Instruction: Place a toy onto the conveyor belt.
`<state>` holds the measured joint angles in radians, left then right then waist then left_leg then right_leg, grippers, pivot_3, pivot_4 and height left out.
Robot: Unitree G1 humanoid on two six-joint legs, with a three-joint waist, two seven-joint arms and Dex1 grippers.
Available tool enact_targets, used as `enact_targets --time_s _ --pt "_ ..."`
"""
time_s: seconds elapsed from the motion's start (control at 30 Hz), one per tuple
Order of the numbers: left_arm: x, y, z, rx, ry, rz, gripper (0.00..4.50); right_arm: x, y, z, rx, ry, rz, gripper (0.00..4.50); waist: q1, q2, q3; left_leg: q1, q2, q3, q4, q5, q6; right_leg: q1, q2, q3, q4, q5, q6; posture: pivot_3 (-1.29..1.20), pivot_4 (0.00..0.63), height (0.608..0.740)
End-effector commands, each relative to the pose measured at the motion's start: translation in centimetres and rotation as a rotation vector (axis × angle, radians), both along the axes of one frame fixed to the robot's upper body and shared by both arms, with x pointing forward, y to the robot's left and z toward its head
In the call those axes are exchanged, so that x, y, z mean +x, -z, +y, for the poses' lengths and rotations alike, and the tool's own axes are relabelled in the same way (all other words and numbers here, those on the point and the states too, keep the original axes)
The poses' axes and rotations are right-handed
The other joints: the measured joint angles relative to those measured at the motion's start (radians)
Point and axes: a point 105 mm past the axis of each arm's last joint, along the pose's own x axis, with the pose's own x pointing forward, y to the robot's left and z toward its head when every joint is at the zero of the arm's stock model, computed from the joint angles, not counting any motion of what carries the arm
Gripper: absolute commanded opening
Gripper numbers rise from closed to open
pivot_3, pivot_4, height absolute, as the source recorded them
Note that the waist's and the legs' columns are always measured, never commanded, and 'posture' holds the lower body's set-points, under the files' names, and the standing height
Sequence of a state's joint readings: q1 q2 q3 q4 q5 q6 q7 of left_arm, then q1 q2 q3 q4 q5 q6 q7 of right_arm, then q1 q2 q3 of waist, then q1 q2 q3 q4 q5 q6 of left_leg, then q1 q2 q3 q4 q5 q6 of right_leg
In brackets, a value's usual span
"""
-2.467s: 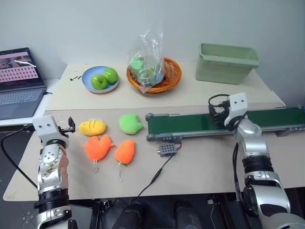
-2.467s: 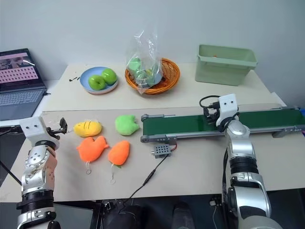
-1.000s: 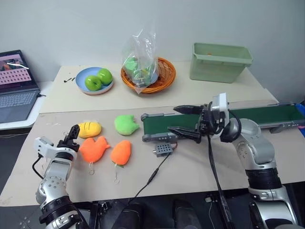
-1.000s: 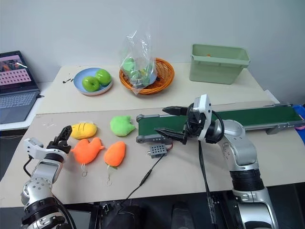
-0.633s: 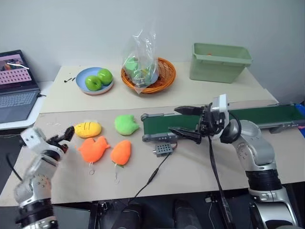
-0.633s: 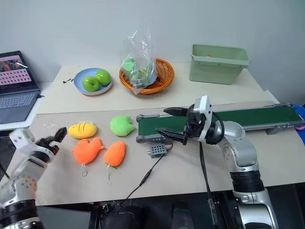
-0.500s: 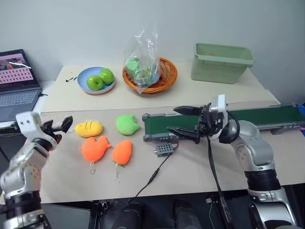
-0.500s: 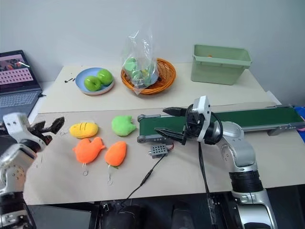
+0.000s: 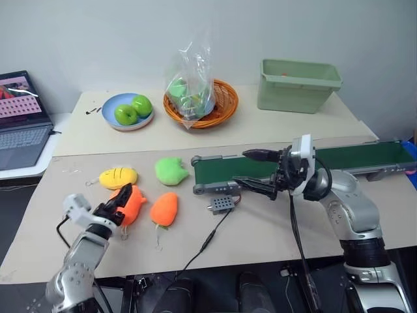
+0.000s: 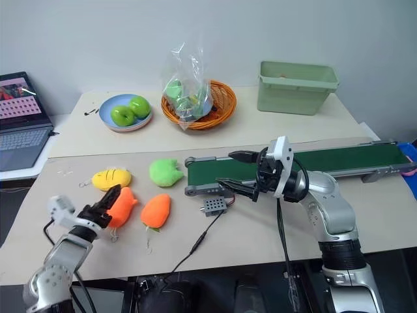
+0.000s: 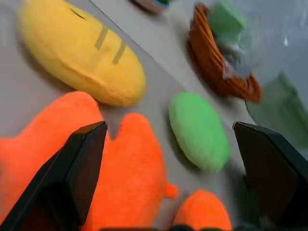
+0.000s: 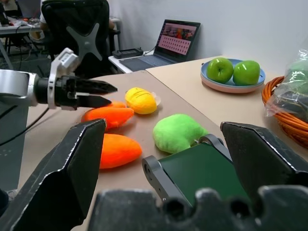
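The toy (image 9: 135,201), a bright orange fish-shaped plush, lies on the table's near left part. My left gripper (image 9: 119,203) is open right at its left end, and the left wrist view shows the toy (image 11: 130,178) lying low between the wide-spread fingers (image 11: 79,173); whether they touch it I cannot tell. The conveyor belt (image 9: 352,158), dark green in a grey frame, runs across the right half of the table. My right gripper (image 9: 242,168) hangs open and empty over the belt's left end, pointing left.
Around the toy lie a yellow striped plush (image 9: 118,177), a green plush (image 9: 171,171) and an oval orange plush (image 9: 164,208). A small grey box (image 9: 223,205) with a cable sits before the belt. Behind stand an apple plate (image 9: 128,112), an orange basket (image 9: 203,104), a green bin (image 9: 296,85) and a laptop (image 9: 23,124).
My left arm swung out toward the table's left edge, then came back in and down, its open gripper now at the toy. The right gripper has moved up and sideways, open.
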<state>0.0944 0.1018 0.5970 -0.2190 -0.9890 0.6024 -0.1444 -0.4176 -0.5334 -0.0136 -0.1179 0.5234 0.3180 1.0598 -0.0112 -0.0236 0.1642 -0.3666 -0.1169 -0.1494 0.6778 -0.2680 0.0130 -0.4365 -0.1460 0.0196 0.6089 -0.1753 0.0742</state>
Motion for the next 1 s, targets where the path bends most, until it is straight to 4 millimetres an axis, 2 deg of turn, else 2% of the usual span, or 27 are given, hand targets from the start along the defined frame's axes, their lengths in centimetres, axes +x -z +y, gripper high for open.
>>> enact_targets --time_s 0.03,0.2,0.33,0.5,0.6,0.7,0.83,1.0 --pt "-1.0 -0.2 -0.2 -0.024 -0.036 -0.028 4.48 0.0 -1.0 0.1 -0.001 -0.008 -0.036 4.5 0.003 0.0 0.0 0.0 0.0 0.0 0.0 0.0 0.0 0.0 0.0 0.0 0.0 0.0 0.0 0.0 0.15 0.74" --pt "-2.4 1.8 -0.3 -0.049 -0.035 0.032 4.48 0.2 -1.1 0.3 -0.006 -0.016 -0.037 4.5 0.013 0.0 0.0 0.0 0.0 0.002 0.0 0.0 0.001 0.0 0.0 0.0 0.0 0.0 0.0 0.0 0.15 0.74" --pt "-3.5 4.2 -0.3 -0.096 -0.035 0.088 4.48 0.4 -1.1 0.3 -0.008 -0.013 -0.04 4.5 0.018 0.0 0.0 0.0 0.001 0.003 0.0 -0.001 0.001 0.0 0.0 0.0 0.0 0.0 0.0 0.0 0.15 0.74" --pt "-3.8 6.1 -1.6 -0.159 0.009 0.12 4.48 0.4 -1.1 0.2 -0.003 -0.008 -0.045 4.5 0.021 0.002 -0.001 0.0 0.002 0.005 0.0 -0.001 0.002 0.0 0.0 0.0 -0.001 0.0 0.0 0.0 0.15 0.74" --pt "-3.0 6.3 -2.5 -0.182 0.039 0.108 4.48 0.4 -1.1 0.2 -0.002 0.0 -0.047 4.5 0.026 0.006 -0.003 0.0 0.002 0.006 0.0 -0.001 0.002 0.0 0.0 0.001 -0.001 0.0 0.0 0.0 0.15 0.74" --pt "-1.3 6.5 -3.5 -0.201 0.075 0.106 4.48 0.4 -1.2 0.2 0.002 0.003 -0.049 4.5 0.036 0.009 -0.005 0.002 0.002 0.006 0.0 -0.001 0.002 0.003 0.0 0.0 -0.001 -0.003 0.004 0.0 0.15 0.74" --pt "0.5 5.4 -4.4 -0.19 0.108 0.06 4.48 0.5 -1.2 0.0 0.0 0.014 -0.054 4.5 0.053 0.014 -0.007 0.012 0.003 0.008 0.0 -0.001 0.002 0.016 0.0 -0.001 -0.003 -0.008 0.009 0.0 0.15 0.74" --pt "1.6 4.3 -4.4 -0.183 0.111 0.025 4.48 0.5 -1.2 -0.1 0.001 0.02 -0.056 4.5 0.05 0.014 -0.007 0.012 0.004 0.009 -0.001 -0.002 0.004 0.015 0.0 -0.001 -0.006 -0.008 0.01 0.0 0.15 0.74"
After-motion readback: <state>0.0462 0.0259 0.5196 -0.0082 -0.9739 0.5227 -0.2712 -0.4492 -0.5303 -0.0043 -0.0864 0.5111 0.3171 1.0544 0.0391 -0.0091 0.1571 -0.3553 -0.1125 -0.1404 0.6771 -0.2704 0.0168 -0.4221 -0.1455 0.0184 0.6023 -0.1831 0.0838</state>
